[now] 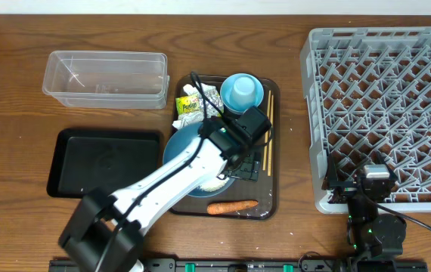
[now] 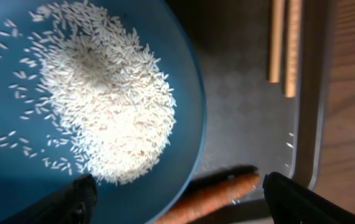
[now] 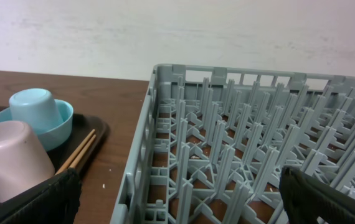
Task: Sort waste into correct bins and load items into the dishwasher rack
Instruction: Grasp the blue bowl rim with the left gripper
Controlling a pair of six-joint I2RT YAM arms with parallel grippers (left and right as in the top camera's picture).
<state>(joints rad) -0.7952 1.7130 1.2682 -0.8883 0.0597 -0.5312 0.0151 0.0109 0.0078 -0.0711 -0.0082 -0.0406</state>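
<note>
A dark-blue plate [image 1: 179, 148] with white rice [image 2: 106, 93] lies on a brown serving tray [image 1: 265, 208]. My left gripper [image 1: 236, 162] hovers open over the plate's right rim [image 2: 177, 202], empty. An orange carrot [image 1: 232, 205] lies at the tray's front, between the fingers in the left wrist view [image 2: 218, 194]. Wooden chopsticks [image 1: 268, 128] lie along the tray's right side. A light-blue bowl [image 1: 242, 92] and a green-yellow wrapper [image 1: 189, 104] sit at the back. A pink cup [image 3: 12, 158] shows in the right wrist view. My right gripper [image 3: 184, 199] is open over the grey rack's [image 1: 382, 106] front left corner.
The clear plastic tub [image 1: 106, 75] stands at the back left. The black tray [image 1: 102, 162] lies in front of it, left of the serving tray. The rack fills the right side of the table. My left arm crosses the plate's front.
</note>
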